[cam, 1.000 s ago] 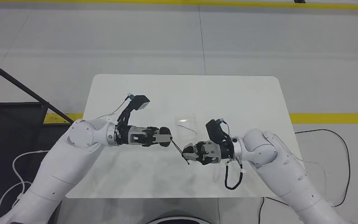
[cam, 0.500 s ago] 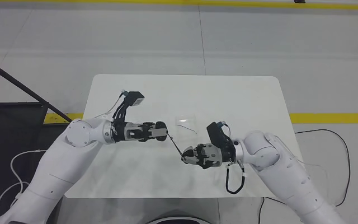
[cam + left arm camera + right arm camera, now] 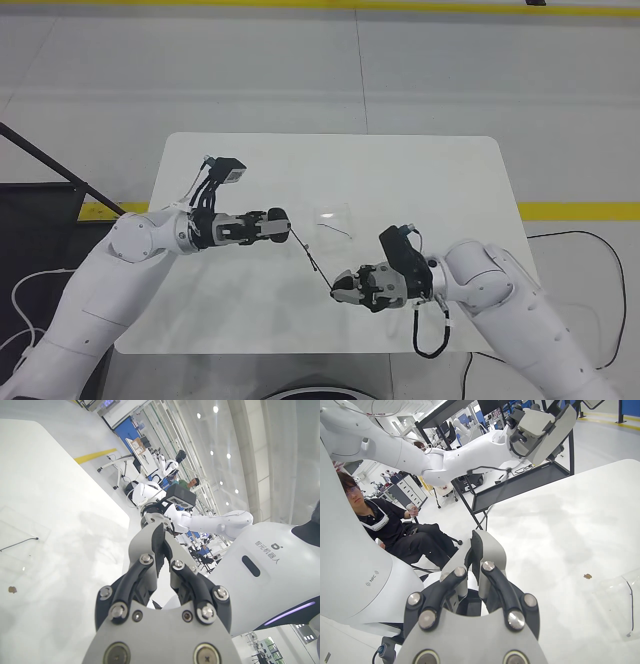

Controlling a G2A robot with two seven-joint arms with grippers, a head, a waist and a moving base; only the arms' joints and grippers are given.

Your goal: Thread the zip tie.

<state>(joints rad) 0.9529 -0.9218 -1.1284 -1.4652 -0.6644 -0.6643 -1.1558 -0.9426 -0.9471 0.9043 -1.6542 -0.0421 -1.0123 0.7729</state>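
thin black zip tie (image 3: 312, 262) held over the worktop (image 3: 450, 180): left fingers (image 3: 277, 216) pinch its 11 o'clock end, right fingers (image 3: 343, 286) its 5 o'clock end. likely light, springy, slick; grip near the ends.

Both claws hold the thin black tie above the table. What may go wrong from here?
1. The zip tie runs straight between the left claw and the right claw, each pinching only an end, so a pull may slip it free.
2. If dropped, it might be confused with the spare tie on the clear sheet.
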